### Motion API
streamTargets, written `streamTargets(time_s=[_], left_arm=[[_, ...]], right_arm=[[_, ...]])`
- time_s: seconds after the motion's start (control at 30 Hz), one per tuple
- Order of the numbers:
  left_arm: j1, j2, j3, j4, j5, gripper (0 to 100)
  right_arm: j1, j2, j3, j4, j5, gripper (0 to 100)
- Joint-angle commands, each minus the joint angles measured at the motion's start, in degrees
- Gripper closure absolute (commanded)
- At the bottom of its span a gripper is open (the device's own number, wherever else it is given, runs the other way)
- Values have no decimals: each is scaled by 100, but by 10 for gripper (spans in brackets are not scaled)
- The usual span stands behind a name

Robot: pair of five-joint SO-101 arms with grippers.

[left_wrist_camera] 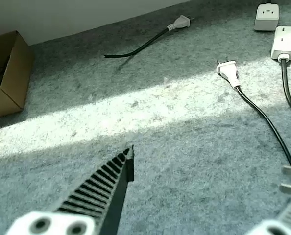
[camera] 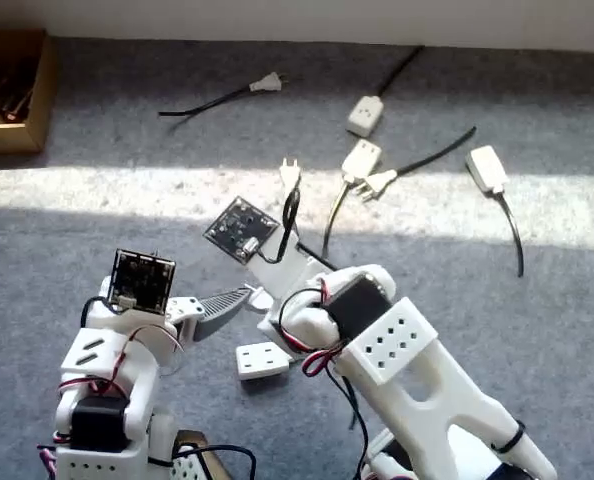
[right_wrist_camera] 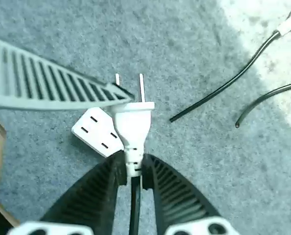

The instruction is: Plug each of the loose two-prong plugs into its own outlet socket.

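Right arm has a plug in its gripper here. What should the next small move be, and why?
Probably ease the right gripper over and down so the plug's prongs line up with a slot pair on the socket. The plug is clamped by its neck with its prongs free. The socket lies close by on the carpet, with its slots facing up and unoccupied.

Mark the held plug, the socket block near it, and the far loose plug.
held plug [right_wrist_camera: 132, 125], right wrist view, white body.
socket block [right_wrist_camera: 96, 133], right wrist view, slotted face.
far loose plug [left_wrist_camera: 181, 22], left wrist view, white head.
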Motion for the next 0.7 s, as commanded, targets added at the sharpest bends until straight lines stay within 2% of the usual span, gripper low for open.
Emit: streamTargets(time_s=[0.0, 0.17, 0.4, 0.57, 0.67], left_arm=[[66, -13, 92, -229, -70, 511], [101, -4, 92, -220, -70, 511], [57, -4, 48, -211, -79, 511], [-541, -13, -215, -255, -97, 511], [-585, -13, -532, -246, -97, 511]], right_arm=[[84, -356, -1244, 690, 176, 992], [92, -365, -1780, 1130, 193, 992], [84, -347, -1701, 1147, 211, 992], [180, -409, -769, 1130, 237, 992], [180, -418, -189, 769, 237, 992]])
